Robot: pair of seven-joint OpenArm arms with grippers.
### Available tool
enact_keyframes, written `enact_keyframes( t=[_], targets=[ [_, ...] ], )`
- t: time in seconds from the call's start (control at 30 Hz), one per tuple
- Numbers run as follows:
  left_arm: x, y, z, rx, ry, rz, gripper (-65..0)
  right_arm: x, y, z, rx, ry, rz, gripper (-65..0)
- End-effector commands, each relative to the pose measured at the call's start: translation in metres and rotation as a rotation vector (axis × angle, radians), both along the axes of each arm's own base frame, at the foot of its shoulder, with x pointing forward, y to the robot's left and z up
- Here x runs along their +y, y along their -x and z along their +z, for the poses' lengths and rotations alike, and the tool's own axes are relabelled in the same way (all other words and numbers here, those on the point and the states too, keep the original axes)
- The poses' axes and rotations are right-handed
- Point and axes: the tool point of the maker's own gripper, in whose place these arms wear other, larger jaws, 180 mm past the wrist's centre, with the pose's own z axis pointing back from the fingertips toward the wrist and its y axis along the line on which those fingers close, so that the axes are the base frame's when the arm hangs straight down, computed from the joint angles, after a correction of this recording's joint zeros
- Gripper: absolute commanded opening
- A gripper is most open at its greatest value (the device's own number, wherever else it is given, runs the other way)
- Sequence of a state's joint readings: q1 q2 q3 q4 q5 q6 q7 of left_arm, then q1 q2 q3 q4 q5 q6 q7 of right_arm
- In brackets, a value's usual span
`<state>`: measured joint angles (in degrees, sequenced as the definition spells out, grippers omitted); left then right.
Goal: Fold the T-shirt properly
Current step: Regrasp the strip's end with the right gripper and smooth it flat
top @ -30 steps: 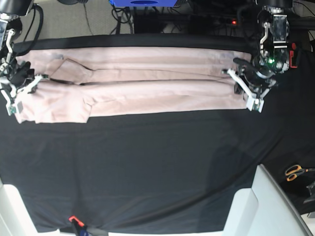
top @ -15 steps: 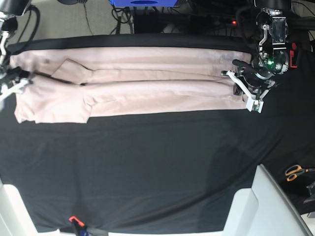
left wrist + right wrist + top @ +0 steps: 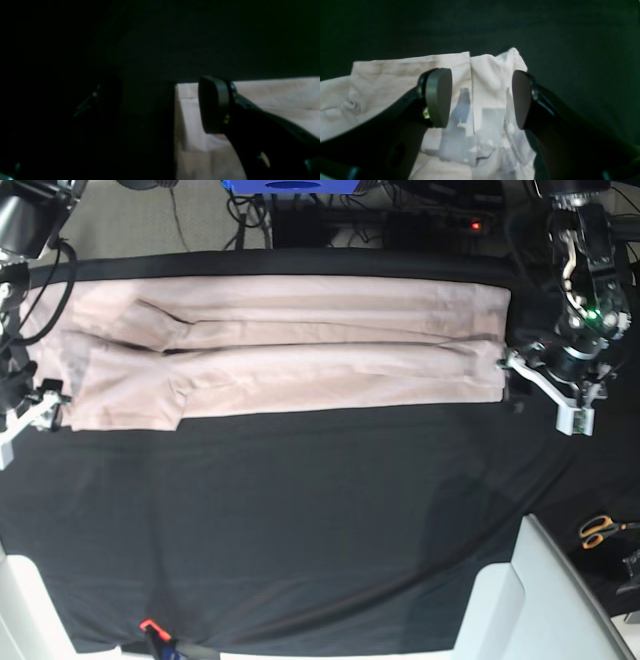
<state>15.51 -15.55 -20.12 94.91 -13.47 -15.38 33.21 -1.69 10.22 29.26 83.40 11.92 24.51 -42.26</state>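
Observation:
The pale-pink T-shirt [image 3: 300, 330] lies along the far side of the table as a long strip folded lengthwise, with a sleeve flap near its left end. My left gripper [image 3: 545, 392] stands open just off the strip's right end. In the left wrist view the left gripper [image 3: 155, 105] hangs over the shirt's straight edge [image 3: 275, 92] with nothing between its fingers. My right gripper [image 3: 25, 420] is open at the strip's left end. In the right wrist view the right gripper's [image 3: 480, 98] pads are apart above the T-shirt's [image 3: 395, 72] end with the ribbed seam, and they hold nothing.
A black cloth [image 3: 300, 520] covers the table. Orange-handled scissors [image 3: 600, 530] lie at the right edge above a white-grey casing [image 3: 540, 600]. A blue box [image 3: 290, 185] and cables sit behind the table. A small orange clip [image 3: 150, 625] marks the front edge.
Both grippers opened and let go of the shirt's ends. The left one moved right, off the end; the right one moved toward the front. The strip settled flat.

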Motion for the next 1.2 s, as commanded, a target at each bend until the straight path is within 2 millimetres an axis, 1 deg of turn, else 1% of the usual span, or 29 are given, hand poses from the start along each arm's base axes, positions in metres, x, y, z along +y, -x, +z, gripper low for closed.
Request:
enact_keyframes(
  t=[0.0,0.07,0.13,0.17,0.27,0.33,0.37,0.4,0.43,0.53,0.57,0.63,0.83,0.9,1.0,1.07,1.17],
  targets=[
    [-0.011,-0.001,0.006,-0.021,0.004,-0.039,-18.3,0.001,-0.003,0.005,-0.025,-0.002,0.005,-28.8],
    [-0.031,0.001,0.002,-0.015,0.027,-0.073,-18.4,0.006,0.006,-0.003,-0.002,-0.013,0.007,-28.8],
    [-0.043,0.003,-0.004,-0.010,0.060,-0.074,-18.4,0.024,0.008,-0.011,0.002,-0.052,0.014,-29.6],
    [-0.048,0.004,-0.007,-0.005,0.072,-0.071,-18.4,0.032,0.007,-0.013,0.005,-0.060,0.031,-32.0],
    [-0.053,0.005,-0.010,-0.001,0.090,-0.066,-18.4,0.056,0.001,-0.017,0.014,-0.069,0.103,-44.6],
    [-0.053,0.005,-0.010,-0.002,0.090,-0.067,-18.4,0.072,-0.003,-0.019,0.019,-0.074,0.151,-55.1],
    [-0.053,0.005,-0.010,-0.002,0.090,-0.067,-18.4,0.077,-0.004,-0.021,0.025,-0.078,0.163,-59.7],
    [-0.052,0.005,-0.010,-0.003,0.089,-0.064,-18.4,0.081,-0.004,-0.024,0.033,-0.083,0.172,-62.9],
    [-0.050,0.005,-0.010,-0.003,0.085,-0.061,-18.4,0.082,-0.007,-0.026,0.037,-0.089,0.174,-63.9],
    [-0.046,0.006,-0.010,0.001,0.074,-0.060,-18.4,0.083,0.001,-0.044,0.091,-0.117,0.160,-64.1],
    [-0.044,0.008,-0.011,0.009,0.066,-0.063,-18.4,0.083,0.004,-0.047,0.103,-0.121,0.158,-64.2],
    [-0.040,0.011,-0.011,0.014,0.059,-0.066,-18.4,0.084,0.016,-0.056,0.132,-0.123,0.159,-64.2],
    [-0.035,0.016,-0.025,0.051,0.061,-0.049,-18.4,0.095,0.043,-0.072,0.187,-0.154,0.150,-64.4],
    [-0.034,0.013,-0.025,0.050,0.064,-0.047,-18.4,0.096,0.052,-0.075,0.201,-0.154,0.150,-64.4],
    [-0.032,0.013,-0.029,0.059,0.067,-0.041,-18.4,0.100,0.064,-0.075,0.209,-0.149,0.158,-64.4],
    [-0.030,0.014,-0.032,0.069,0.065,-0.036,-18.4,0.102,0.071,-0.069,0.199,-0.140,0.162,-64.4],
    [-0.029,0.014,-0.033,0.071,0.064,-0.036,-18.4,0.101,0.076,-0.057,0.198,-0.114,0.175,-64.4]
  ],
)
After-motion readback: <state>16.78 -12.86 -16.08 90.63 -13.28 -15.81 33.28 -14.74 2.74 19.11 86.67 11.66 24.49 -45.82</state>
